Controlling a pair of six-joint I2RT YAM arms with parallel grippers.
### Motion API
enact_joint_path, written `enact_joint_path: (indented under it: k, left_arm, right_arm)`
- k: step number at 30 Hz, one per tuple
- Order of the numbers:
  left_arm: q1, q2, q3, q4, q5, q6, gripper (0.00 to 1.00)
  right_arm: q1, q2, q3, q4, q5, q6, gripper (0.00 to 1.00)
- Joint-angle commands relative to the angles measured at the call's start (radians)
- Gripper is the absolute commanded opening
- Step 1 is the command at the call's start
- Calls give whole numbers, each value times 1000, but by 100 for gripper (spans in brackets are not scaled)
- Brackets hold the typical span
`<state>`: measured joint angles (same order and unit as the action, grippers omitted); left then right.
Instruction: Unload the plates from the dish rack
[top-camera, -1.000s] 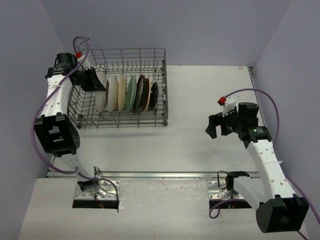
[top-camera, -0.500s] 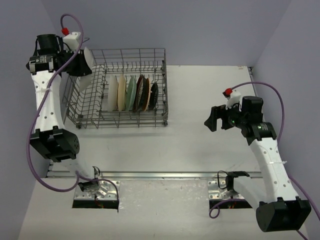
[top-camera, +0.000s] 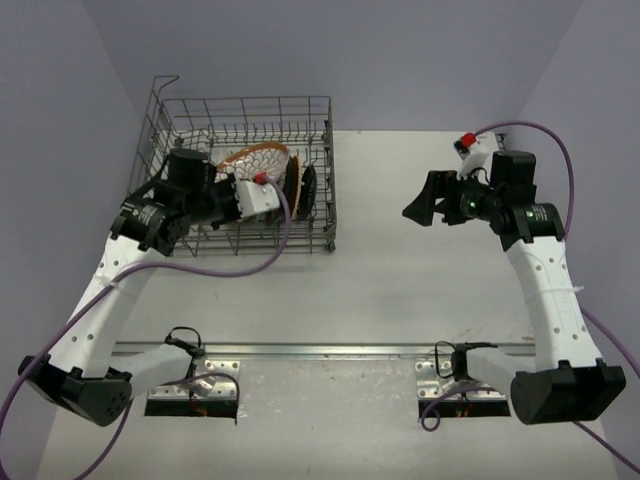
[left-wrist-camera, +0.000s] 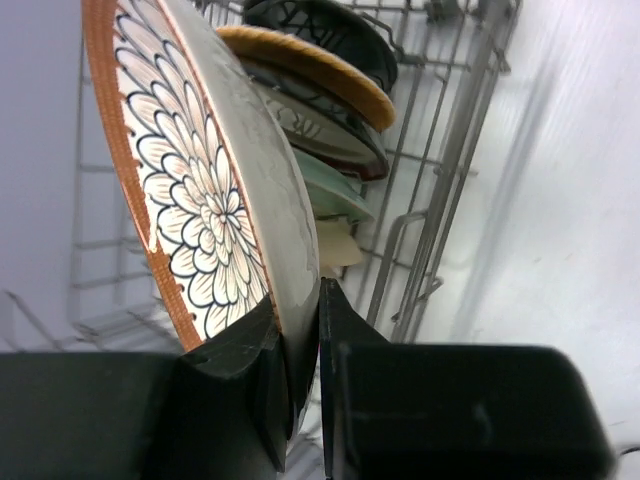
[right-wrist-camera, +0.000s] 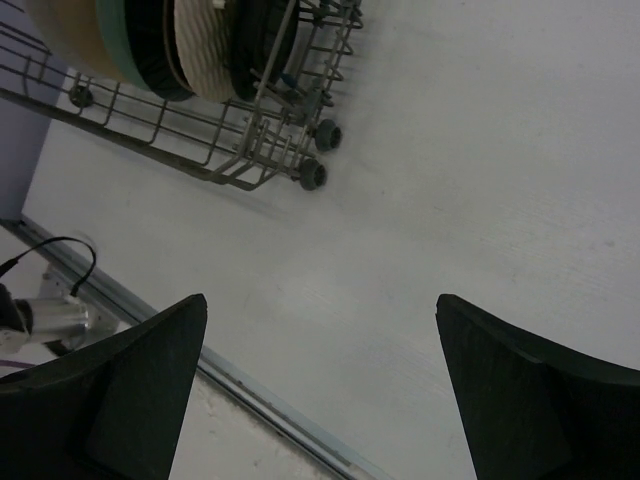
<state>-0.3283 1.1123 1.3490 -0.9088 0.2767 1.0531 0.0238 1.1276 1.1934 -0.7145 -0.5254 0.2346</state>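
Note:
My left gripper is shut on the rim of the brown-rimmed plate with the white petal pattern. It holds that plate tilted above the grey wire dish rack. Behind it in the left wrist view stand the cream, pale green, red-rimmed, orange-brown and black plates, upright between the tines. The left gripper hangs over the rack's middle and hides most of them from above. My right gripper is open and empty above the bare table, right of the rack.
The rack stands at the back left against the purple wall, with a raised wire loop at its far left corner. A metal rail runs along the near table edge. The left arm's purple cable drapes over the rack's front.
The left arm lifted the petal plate out of the rack's left end, swung it up to the far left, then brought it over the rack's middle. The right arm moved farther back, still open.

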Motion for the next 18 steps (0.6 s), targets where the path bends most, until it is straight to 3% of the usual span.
enact_joint_path:
  k: [1, 4, 12, 18]
  left_arm:
    - [-242, -115, -128, 225, -208, 363, 0]
    - [-402, -142, -206, 259, -318, 462, 0]
    - [-620, -164, -370, 506, -475, 704, 0]
    - [-695, -137, -360, 524, -503, 693, 0]
  right_arm:
    - [4, 93, 155, -55, -141, 53, 95]
    - [7, 145, 211, -69, -179, 87, 95]
    - [83, 227, 193, -63, -230, 158, 89]
    - [162, 237, 142, -28, -196, 113, 89]
